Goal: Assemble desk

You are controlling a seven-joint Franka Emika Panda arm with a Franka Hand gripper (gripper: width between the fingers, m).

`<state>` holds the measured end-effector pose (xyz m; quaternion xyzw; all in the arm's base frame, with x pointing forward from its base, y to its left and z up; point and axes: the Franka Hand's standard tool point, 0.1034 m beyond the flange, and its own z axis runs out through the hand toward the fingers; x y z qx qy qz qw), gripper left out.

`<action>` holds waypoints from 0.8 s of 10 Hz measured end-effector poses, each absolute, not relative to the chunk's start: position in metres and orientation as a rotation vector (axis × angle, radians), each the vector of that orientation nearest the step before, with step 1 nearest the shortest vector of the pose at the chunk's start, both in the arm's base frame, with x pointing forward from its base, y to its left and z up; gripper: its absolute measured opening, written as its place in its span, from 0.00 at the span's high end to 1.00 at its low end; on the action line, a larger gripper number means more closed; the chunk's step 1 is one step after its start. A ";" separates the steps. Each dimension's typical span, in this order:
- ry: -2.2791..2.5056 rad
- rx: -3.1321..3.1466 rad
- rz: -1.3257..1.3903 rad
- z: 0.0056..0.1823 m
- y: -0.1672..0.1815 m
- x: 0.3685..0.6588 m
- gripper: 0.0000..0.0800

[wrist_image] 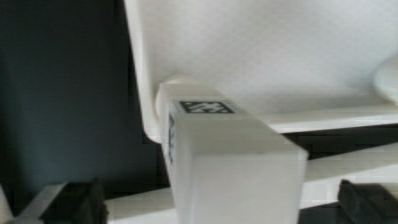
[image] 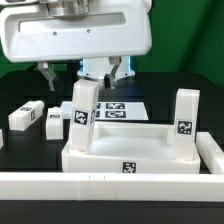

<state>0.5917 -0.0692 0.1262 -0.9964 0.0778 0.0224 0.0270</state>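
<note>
The gripper (image: 82,73) hangs spread wide, pinching nothing, above the upright leg (image: 83,115) at the nine o'clock end of the slab (image: 150,160) in the exterior view. A second leg (image: 185,115) stands at its three o'clock end.

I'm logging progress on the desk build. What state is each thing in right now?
gripper: open, empty, above a standing leg.
slab: lying flat, rim up.
leg under the gripper: upright on a slab corner, not gripped.
other standing leg: upright at the slab's exterior view's right end.
outer loose leg: lying on the table, unfitted.
inner loose leg: lying on the table, unfitted.
marker board: flat behind the slab.
</note>
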 end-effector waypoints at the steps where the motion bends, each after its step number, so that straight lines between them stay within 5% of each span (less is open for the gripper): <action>1: 0.196 -3.101 0.059 0.126 -0.068 0.594 0.19; 3: 0.179 -3.099 0.051 0.123 -0.070 0.592 0.19; 4: 0.185 -3.099 0.055 0.121 -0.073 0.591 0.31; 5: 0.183 -3.099 0.054 0.121 -0.072 0.591 0.31; 6: 0.183 -3.099 0.055 0.121 -0.072 0.591 0.55; 8: 0.183 -3.100 0.052 0.121 -0.072 0.592 0.64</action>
